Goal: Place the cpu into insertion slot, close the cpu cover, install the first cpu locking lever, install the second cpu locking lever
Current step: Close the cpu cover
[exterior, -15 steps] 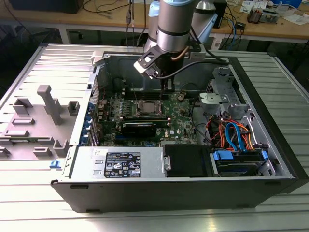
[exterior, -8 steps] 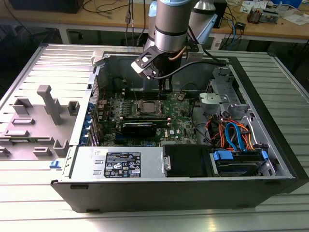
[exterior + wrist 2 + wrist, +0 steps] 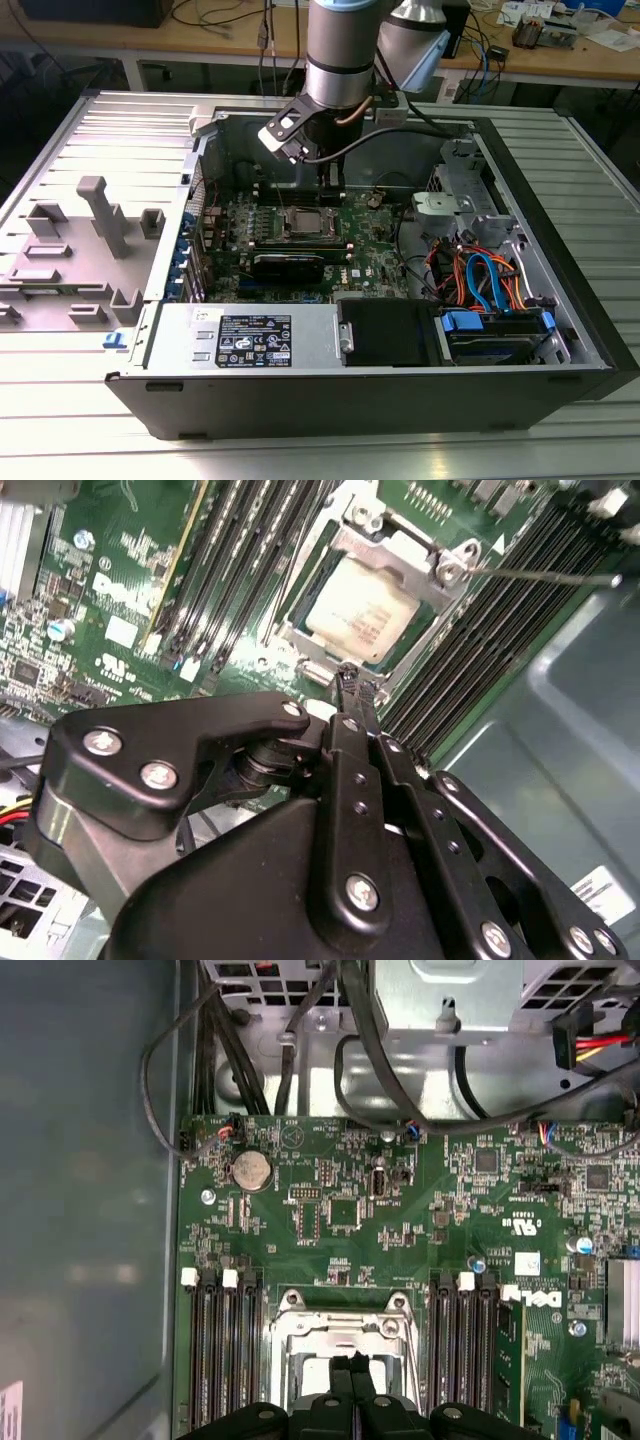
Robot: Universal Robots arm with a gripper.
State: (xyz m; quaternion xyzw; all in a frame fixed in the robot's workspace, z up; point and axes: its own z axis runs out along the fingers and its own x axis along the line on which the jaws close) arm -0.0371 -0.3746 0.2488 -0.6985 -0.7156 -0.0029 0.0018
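The tool [image 3: 350, 683], fingers pinched together and empty, hovers just beside the cpu cover [image 3: 400, 552], which frames the seated cpu [image 3: 365, 615]. The locking lever [image 3: 545, 577] beside the cover looks unlatched; press it squarely down, avoiding the chip.

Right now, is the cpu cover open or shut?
Shut: the cpu cover lies flat over the cpu, its top showing through the window.

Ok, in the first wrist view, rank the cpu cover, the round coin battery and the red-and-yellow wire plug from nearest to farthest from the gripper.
1. cpu cover, right at the gripper, between the memory slots.
2. coin battery, near the far edge of the board.
3. red-and-yellow wire plug, off the board beside the metal cage.
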